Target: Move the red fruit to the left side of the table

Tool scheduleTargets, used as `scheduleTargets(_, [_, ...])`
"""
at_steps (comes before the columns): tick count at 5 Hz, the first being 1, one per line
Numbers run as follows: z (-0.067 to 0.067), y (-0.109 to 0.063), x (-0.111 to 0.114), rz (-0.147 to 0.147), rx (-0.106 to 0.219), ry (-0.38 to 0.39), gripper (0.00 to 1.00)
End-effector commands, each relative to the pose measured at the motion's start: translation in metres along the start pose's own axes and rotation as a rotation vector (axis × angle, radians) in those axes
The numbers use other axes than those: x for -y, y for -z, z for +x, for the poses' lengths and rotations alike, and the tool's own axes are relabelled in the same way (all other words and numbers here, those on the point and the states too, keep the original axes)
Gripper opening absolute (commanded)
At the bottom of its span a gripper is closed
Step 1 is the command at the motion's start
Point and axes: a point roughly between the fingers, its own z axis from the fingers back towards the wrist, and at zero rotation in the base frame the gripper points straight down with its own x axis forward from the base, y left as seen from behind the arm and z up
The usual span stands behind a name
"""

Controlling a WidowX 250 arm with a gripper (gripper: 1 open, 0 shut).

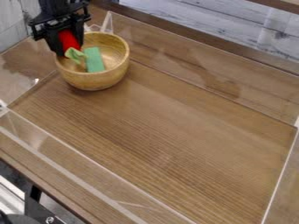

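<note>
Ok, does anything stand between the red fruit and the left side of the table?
Yes, seemingly: the wooden bowl's left rim, beside the red fruit. Past it, nothing visible blocks the way.

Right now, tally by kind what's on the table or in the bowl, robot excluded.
Wooden bowl: 1
Red fruit with green cap: 1
Green block: 1
Total: 3
</note>
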Motion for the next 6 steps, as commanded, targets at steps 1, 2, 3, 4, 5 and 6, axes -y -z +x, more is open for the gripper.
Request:
scheduleTargets(1, [0.0081,-0.0149,0.0075,-0.028,0.047,-0.018,0.0])
scheduleTargets(2, [0.0072,-0.0138,0.0091,-0.022,0.045,-0.032,0.0])
scheduleTargets(3, [0.0067,-0.0128,0.0097,-0.015,0.04,-0.047,1.0])
scheduleTargets(4, [0.0061,-0.0113,0.0106,-0.007,0.037,-0.062,1.0])
scheduleTargets(5, [0.0065,-0.0103,0.0113,-0.002,0.035,-0.073,0.0])
scheduleTargets(6, [0.0057,-0.0103,0.0117,0.004,0.03,-0.085,0.0])
